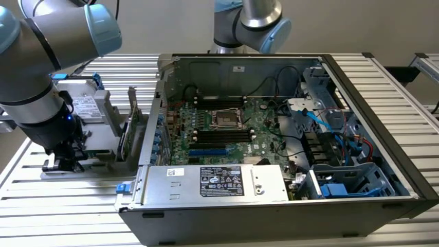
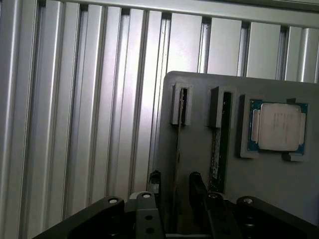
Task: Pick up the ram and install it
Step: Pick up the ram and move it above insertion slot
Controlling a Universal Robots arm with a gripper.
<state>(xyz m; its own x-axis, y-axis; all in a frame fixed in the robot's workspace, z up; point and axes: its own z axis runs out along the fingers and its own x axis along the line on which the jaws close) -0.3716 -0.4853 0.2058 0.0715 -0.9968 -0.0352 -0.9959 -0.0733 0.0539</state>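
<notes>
Pick-up step in hand, I judge; fingers (image 2: pixel 198 188) spread, straddling ram (image 2: pixel 178 149) standing edge-on in grey holder (image 2: pixel 269 191), beside second stick (image 2: pixel 216 149) and CPU (image 2: pixel 279 127); nothing pinched yet; grasp needs fingers centred, square on board faces.

End effector (image 2: pixel 175 182) spread around ram (image 2: pixel 178 144), processor (image 2: pixel 278 127) nearby
</notes>
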